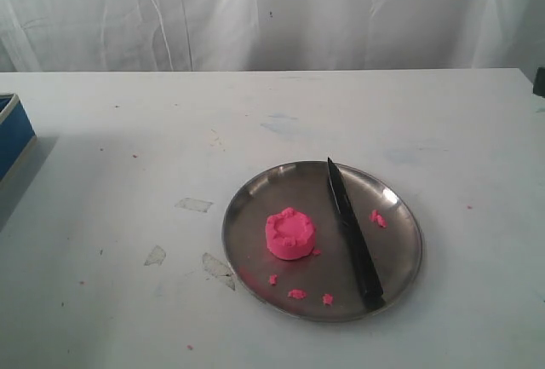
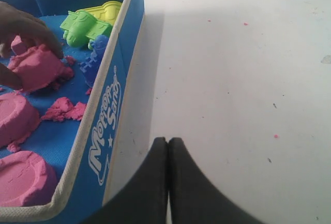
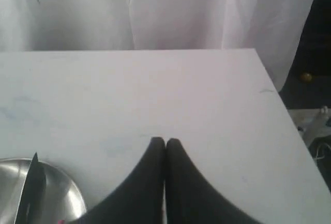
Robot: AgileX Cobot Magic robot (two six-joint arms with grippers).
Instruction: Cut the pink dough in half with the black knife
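A white bench (image 1: 128, 130) fills the exterior view, backed by a white curtain (image 1: 272, 11). Toward the front right sits a round metal plate (image 1: 255, 207). On the plate, left of centre, rests the pink dough (image 1: 290, 233), a small round puck with a lumpy top, in one piece. Just to its right, not touching it, lies the black knife (image 1: 351, 233), flat on the plate, its pointed tip toward the curtain and its handle at the plate's near rim. A few pink crumbs (image 1: 296, 293) are scattered on the plate around the dough.

Neither arm shows in the exterior view. In the left wrist view, the left tool (image 2: 167, 140) has its two black fingers pressed together, holding nothing, above bare bench beside a blue box (image 2: 111, 105). Inside the box are lumps of pink dough, green and yellow moulds, and a person's hand (image 2: 23, 32) gripping one lump.

In the right wrist view, the right tool (image 3: 165, 141) is likewise closed and empty, over bare bench, with the knife's tip and plate edge off to one side.
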